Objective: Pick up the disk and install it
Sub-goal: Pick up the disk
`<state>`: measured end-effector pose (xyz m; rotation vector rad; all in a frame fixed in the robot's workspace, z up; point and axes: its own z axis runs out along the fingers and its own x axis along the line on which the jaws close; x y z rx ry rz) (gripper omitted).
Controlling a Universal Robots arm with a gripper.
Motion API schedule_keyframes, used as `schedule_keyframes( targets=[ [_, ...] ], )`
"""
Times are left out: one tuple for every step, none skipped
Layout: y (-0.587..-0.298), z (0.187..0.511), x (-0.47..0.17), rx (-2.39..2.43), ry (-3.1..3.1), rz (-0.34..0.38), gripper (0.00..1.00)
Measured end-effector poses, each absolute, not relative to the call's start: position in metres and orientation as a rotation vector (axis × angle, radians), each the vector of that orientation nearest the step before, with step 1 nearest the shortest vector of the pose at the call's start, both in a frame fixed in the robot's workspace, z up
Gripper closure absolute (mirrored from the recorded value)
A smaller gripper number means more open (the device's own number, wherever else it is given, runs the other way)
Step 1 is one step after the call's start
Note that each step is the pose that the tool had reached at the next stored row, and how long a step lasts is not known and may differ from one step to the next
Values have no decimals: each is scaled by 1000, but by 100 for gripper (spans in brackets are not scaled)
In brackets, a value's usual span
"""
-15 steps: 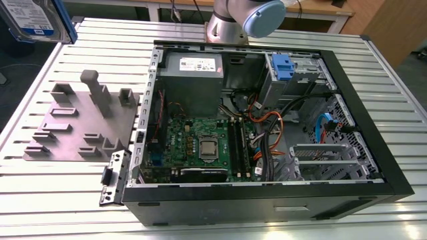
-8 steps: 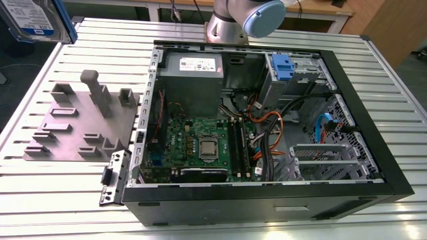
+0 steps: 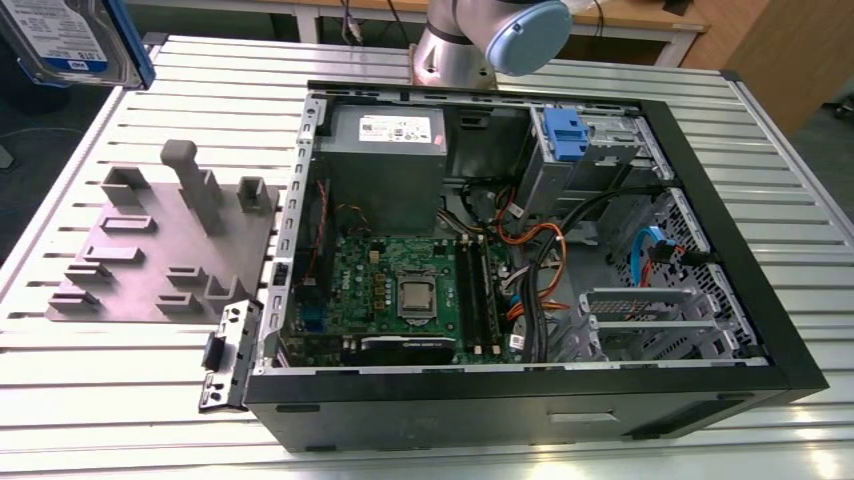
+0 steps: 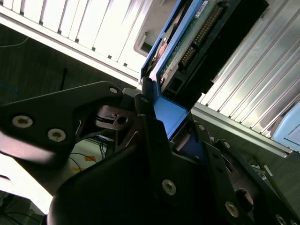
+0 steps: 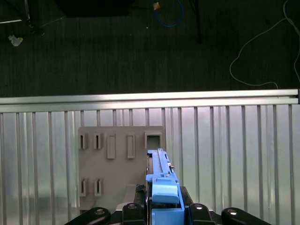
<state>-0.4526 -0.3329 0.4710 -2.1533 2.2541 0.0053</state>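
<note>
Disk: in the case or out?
Out. The gripper holds the disk in the air above the table, apart from the open computer case.

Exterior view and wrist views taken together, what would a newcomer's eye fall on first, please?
The open computer case lies on the slatted table, motherboard exposed, a grey fixture plate at the exterior view's left. In both wrist views the gripper is shut on the disk by its blue bracket.
</note>
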Motion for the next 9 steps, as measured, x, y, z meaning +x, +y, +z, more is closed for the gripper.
schedule_keyframes(
  targets=[
    [-334,471,-453,-2153,2254,5,63],
    [-336,471,-453,-2153,2254,5,63],
    [-338,471,-453,-2153,2254,5,63],
    [-339,471,-453,-2153,2254,5,63],
    [-341,471,-453,-2153,2254,5,63],
    [-342,471,-453,-2153,2254,5,63],
    [-343,471,-453,-2153,2254,5,63],
    [-343,473,-453,-2153,2254,5,63],
    [-343,474,-453,-2153,2254,5,63]
  ],
)
